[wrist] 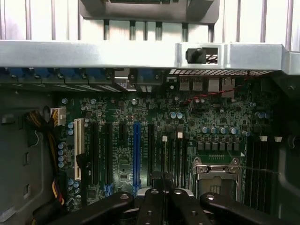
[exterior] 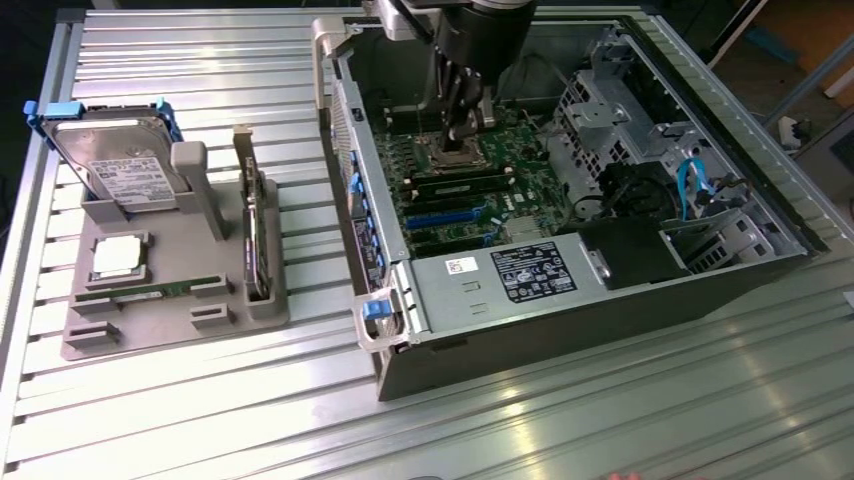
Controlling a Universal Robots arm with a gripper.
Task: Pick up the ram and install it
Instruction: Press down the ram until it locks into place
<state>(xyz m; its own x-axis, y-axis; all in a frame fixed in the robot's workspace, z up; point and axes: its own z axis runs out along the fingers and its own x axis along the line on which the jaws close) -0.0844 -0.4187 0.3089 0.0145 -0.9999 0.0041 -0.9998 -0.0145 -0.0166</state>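
In the wrist view the gripper (wrist: 161, 185) has its fingers pressed together, nothing visibly between them, poised over the motherboard (wrist: 154, 140) close to the CPU socket (wrist: 216, 176) and the dark memory slots (wrist: 262, 164). In the exterior view the gripper (exterior: 461, 130) hangs inside the open computer case (exterior: 400, 350). Farther off, a ram (exterior: 134, 292) stick lies in the grey holder tray (exterior: 174, 325), beside the hard drive (exterior: 120, 165), but another already stands in a motherboard slot, so pickup appears done

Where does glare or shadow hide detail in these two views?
Exterior view: the ribbed metal table shines with bright reflections, while the open black computer case is shadowed inside. Wrist view: the case's pale metal rim is washed out and the green motherboard below looks dim.
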